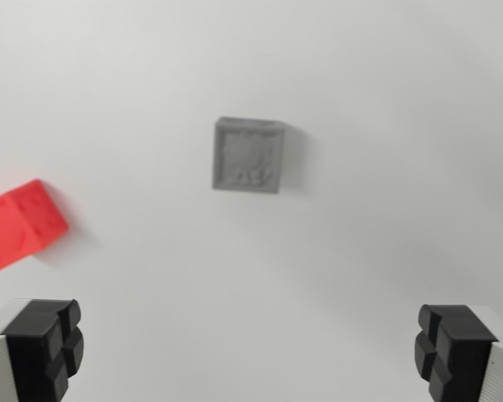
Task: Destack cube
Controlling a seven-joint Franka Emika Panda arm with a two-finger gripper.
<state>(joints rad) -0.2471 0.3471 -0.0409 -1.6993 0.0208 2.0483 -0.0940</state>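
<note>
A grey cube (248, 156) lies on the white surface near the middle of the wrist view, seen from above, with a raised pattern on its top face. A red cube (20, 224) sits apart from it at the wrist view's left edge, turned at an angle and also resting on the surface. My gripper (251, 352) hangs above the surface with its two black fingertips (46, 343) spread wide at the bottom corners. Nothing is between them. Both cubes lie beyond the fingertips, neither touching them.
The white tabletop (386, 100) fills the whole view, with no other objects or edges visible.
</note>
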